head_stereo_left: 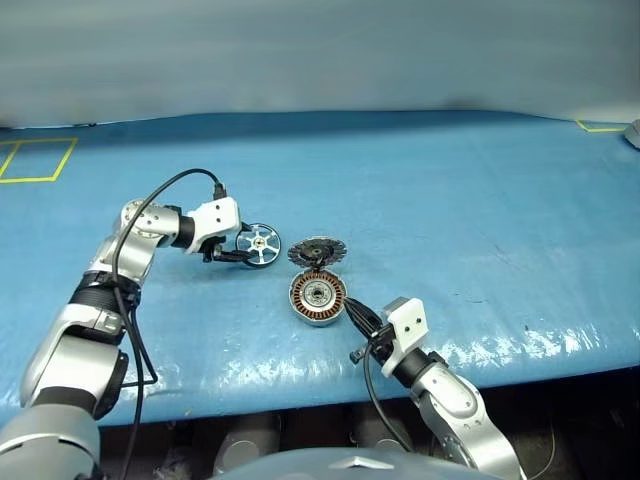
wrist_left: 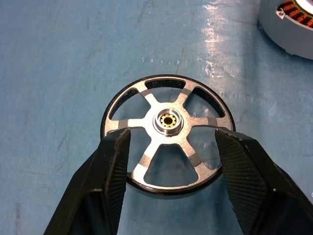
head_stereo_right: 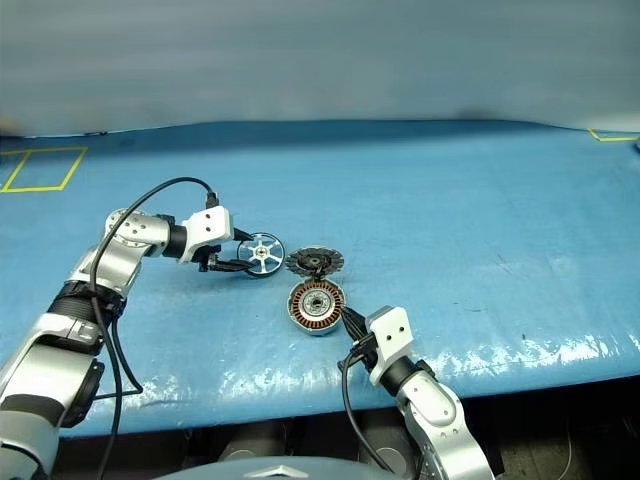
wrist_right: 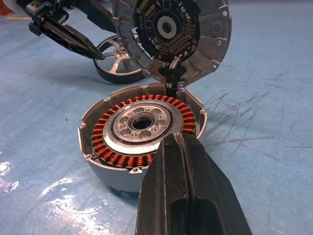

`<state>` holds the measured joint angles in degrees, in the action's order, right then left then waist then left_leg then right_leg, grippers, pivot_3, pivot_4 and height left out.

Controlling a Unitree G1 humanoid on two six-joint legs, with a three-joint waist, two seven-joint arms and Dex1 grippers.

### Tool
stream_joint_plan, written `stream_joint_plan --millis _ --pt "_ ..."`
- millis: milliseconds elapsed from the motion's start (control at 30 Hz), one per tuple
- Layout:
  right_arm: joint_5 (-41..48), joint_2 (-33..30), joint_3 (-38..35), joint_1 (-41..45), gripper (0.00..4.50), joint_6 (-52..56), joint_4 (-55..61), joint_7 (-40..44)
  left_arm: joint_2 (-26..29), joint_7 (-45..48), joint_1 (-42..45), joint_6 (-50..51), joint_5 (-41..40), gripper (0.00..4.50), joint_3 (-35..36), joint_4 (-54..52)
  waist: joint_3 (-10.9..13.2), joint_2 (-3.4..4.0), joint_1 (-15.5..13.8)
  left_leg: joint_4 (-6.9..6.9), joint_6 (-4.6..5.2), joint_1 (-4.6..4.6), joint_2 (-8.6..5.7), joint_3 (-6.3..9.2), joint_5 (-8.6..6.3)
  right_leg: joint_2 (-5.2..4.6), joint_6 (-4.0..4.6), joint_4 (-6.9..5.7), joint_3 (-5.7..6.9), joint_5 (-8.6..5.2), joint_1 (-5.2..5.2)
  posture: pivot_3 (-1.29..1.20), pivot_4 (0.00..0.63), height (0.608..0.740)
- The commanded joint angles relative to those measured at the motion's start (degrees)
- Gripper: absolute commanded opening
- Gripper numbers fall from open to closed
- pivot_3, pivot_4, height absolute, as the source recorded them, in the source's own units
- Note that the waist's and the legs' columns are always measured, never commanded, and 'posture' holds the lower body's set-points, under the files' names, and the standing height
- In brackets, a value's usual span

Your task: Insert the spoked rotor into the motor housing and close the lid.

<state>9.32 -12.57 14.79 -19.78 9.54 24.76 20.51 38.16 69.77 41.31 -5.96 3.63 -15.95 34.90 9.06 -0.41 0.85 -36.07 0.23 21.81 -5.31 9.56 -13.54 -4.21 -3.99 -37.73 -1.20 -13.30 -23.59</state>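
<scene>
The spoked rotor (wrist_left: 167, 128), a shiny silver wheel with a central hub, stands tilted on the blue table left of the motor housing. My left gripper (wrist_left: 172, 134) is open over it, with one black finger (wrist_left: 105, 186) on each side of its rim. The motor housing (head_stereo_left: 318, 298) sits open, showing copper windings (wrist_right: 105, 147) around a silver hub. Its lid (wrist_right: 176, 34) stands tilted up at the housing's far edge, inner face showing. My right gripper (wrist_right: 172, 139) is shut, its tip at the housing's near rim.
The blue table cover (head_stereo_left: 450, 220) runs wide to the right and back. Yellow tape marks lie at the far left (head_stereo_left: 35, 160) and far right (head_stereo_left: 600, 126). A black cable (head_stereo_left: 165, 190) loops off my left wrist. The table's front edge (head_stereo_left: 520, 370) is close to my right arm.
</scene>
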Motion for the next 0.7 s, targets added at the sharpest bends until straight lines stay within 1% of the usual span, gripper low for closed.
stream_joint_plan --millis 33,400,667,700 --pt "-0.24 0.45 -0.09 0.28 0.0 -1.5 0.37 -0.27 0.58 0.94 1.92 -1.4 1.26 2.91 -0.15 1.41 0.0 0.0 0.08 -0.01 0.0 0.0 0.0 -0.01 0.0 0.0 0.0 -0.01 -0.01 0.0 0.0 0.0 0.15 0.74" --pt "-1.71 0.02 0.2 0.33 0.0 -1.87 -0.43 -0.6 -0.3 -0.75 3.1 -0.53 4.53 2.91 -0.98 7.06 -0.01 -0.01 0.36 -0.05 0.01 0.0 -0.01 0.0 0.0 0.02 0.0 -0.05 -0.01 0.0 0.01 0.0 0.15 0.74" --pt "-2.59 -0.18 0.38 0.41 0.0 -1.7 -0.48 -0.42 -0.83 -2.56 3.1 1.08 5.14 2.91 -0.84 8.17 -0.02 -0.01 0.52 -0.11 0.01 -0.03 0.0 0.0 0.01 0.02 0.0 -0.1 -0.01 0.0 0.04 0.0 0.15 0.74" --pt "-2.62 -0.15 0.38 0.41 0.0 -1.7 -0.49 -0.44 -0.9 -2.56 3.04 1.54 5.08 2.74 -0.85 8.15 -0.02 -0.01 0.54 -0.12 0.01 -0.03 0.0 0.0 0.01 0.02 0.0 -0.11 -0.01 0.0 0.05 0.0 0.15 0.74"
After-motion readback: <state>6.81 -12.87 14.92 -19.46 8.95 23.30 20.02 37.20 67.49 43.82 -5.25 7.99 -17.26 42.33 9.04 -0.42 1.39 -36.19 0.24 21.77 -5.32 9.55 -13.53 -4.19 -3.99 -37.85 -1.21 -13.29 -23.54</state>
